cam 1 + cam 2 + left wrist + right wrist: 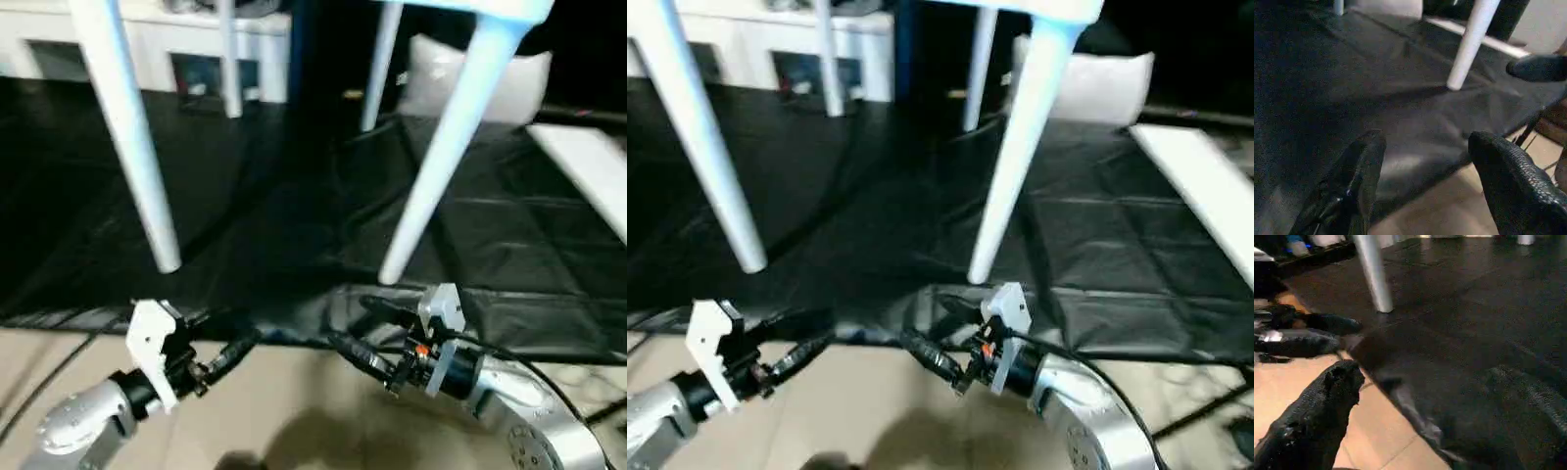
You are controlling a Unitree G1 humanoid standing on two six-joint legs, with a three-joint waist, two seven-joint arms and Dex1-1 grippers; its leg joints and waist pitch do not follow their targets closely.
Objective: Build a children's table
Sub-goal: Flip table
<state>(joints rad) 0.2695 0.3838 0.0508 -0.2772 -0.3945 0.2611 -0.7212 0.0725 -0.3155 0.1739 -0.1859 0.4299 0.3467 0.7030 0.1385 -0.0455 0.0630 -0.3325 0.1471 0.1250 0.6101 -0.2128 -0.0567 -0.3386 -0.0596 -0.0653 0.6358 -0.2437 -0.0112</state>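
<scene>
A: Standing upright on the black-sheeted work table (294, 196), the children's table (127, 147) has its legs running down from the top, splayed slightly outward at the feet. The two near feet rest close to the sheet's near edge.

B: Grippers?

A: The left gripper (230, 338) and right gripper (358, 333) hover a little above the work table's height just near of that edge, tips pointing toward each other, apart. Both have their fingers spread and hold nothing.

B: Room?

A: Open sheet between the legs; a flat white board (588, 166) lies far right, and a white cabinet (196, 49) stands at the far side.
</scene>
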